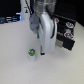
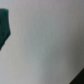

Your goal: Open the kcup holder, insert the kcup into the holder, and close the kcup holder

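Observation:
The kcup (image 1: 31, 51), a tiny white cup with a green top, stands on the pale table. My white gripper (image 1: 45, 51) hangs just to the exterior view's right of it, close to the table, and its fingers are too blurred to read. The black kcup holder (image 1: 68, 37) sits further to the exterior view's right, partly hidden behind the arm, with pale marks on its front. The wrist view is blurred: mostly pale surface, with a dark greenish shape (image 2: 4, 27) at one edge that I cannot identify.
Dark objects (image 1: 10, 20) line the far side of the table at the exterior view's left. A thin pale upright (image 1: 22, 9) stands behind them. The pale table (image 1: 20, 67) stretches toward the near side.

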Robot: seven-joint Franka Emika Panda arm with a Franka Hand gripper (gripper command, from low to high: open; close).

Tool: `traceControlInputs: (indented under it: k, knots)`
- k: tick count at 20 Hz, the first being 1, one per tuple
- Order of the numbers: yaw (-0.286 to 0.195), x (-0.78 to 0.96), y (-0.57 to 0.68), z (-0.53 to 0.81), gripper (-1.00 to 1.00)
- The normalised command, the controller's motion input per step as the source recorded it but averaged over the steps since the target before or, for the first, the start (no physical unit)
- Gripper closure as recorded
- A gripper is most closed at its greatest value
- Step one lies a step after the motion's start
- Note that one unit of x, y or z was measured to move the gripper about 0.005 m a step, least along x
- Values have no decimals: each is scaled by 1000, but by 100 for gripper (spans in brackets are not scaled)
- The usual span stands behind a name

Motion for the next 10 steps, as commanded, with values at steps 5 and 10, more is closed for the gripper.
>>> traceControlInputs:
  k: [5, 10]
  knots:
    - [-297, -203, -429, -329, -100]
    - [-296, -116, -362, -330, -100]
